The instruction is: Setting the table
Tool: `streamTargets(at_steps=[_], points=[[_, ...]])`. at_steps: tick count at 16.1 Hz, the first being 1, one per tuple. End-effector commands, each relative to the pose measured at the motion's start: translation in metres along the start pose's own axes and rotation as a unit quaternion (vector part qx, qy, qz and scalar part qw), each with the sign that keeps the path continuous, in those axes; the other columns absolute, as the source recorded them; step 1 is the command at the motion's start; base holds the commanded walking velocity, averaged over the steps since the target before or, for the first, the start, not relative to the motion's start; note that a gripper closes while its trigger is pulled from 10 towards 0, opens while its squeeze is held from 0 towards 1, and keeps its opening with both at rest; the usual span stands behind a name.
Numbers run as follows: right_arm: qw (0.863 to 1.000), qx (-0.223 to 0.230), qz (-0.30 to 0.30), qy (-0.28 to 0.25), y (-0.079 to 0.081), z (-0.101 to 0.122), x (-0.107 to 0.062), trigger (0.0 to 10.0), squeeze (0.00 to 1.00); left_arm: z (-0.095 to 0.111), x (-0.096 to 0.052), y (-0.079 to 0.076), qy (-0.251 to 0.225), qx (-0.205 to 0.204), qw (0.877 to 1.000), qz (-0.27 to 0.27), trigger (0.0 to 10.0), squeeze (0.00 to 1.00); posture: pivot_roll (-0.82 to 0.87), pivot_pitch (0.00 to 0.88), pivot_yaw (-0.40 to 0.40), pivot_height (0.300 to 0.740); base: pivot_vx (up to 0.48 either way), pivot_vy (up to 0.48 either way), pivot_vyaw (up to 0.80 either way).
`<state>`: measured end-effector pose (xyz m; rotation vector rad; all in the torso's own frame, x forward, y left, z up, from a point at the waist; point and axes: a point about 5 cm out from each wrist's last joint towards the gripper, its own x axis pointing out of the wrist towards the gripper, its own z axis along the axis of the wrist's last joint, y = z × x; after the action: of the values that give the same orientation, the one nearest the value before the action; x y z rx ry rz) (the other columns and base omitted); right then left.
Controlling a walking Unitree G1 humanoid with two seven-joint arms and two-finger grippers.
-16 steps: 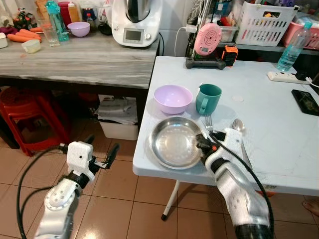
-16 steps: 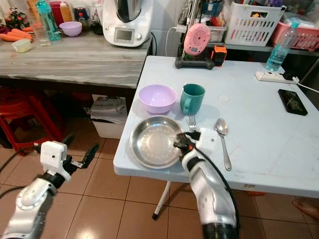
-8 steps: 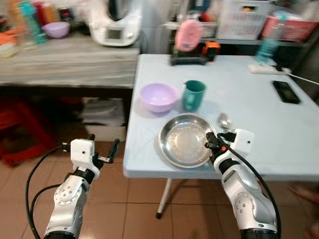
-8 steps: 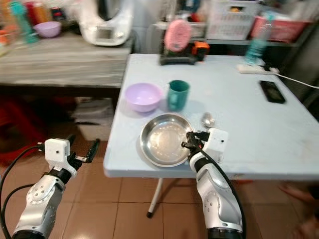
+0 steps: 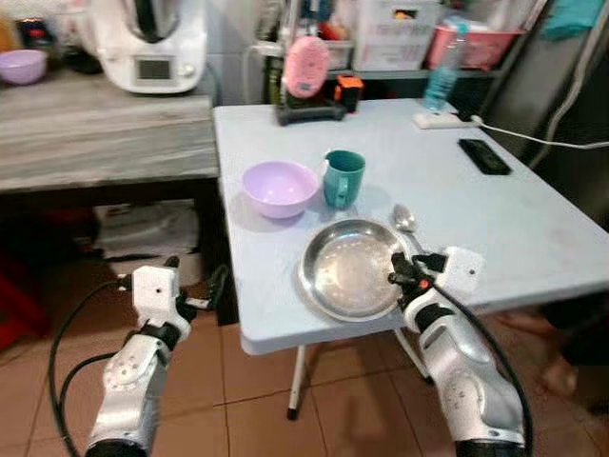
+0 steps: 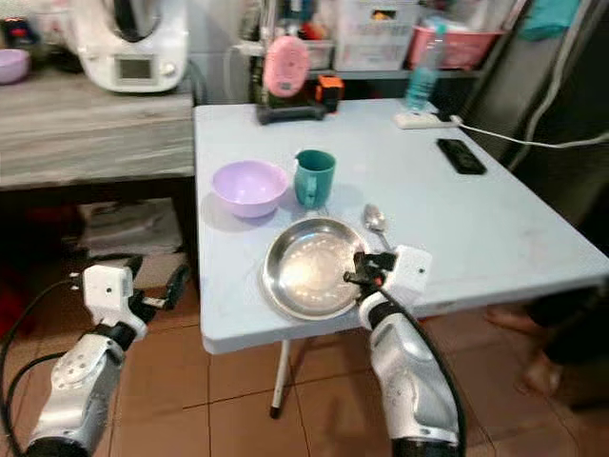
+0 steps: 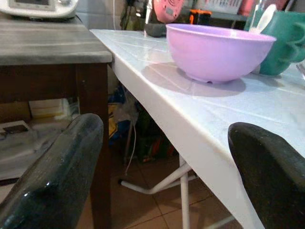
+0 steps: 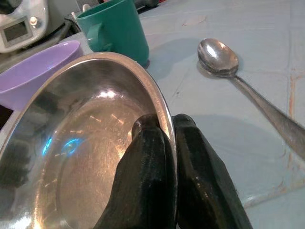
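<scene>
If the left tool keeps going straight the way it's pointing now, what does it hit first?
Most likely the near edge of the white table, judging by the wrist view. The left tool is open and sits low beside it. The purple bowl lies further along that line, above it; depth is uncertain.

Home kitchen: food processor [image 5: 148, 43] on counter [image 5: 95, 133], dining table [image 5: 514, 219].

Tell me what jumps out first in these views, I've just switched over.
The right gripper pinches the rim of the steel plate at the white table's near edge. Behind the plate stand a lilac bowl and a teal mug; a spoon lies to its right. The left gripper hangs open off the table's left side.
</scene>
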<state>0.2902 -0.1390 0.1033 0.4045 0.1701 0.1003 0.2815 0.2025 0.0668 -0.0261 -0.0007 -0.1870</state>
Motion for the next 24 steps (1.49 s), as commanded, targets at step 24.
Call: streamTargets(at_steps=[24], points=[[0.999, -0.027, 0.022, -0.038, -0.007, 0.01, -0.02, 10.0, 0.0, 0.008, 0.004, 0.004, -0.019, 0.033, 0.996, 0.077, 10.0, 0.0, 0.01, 0.0, -0.035, 0.74, 0.0, 0.388, 0.24]])
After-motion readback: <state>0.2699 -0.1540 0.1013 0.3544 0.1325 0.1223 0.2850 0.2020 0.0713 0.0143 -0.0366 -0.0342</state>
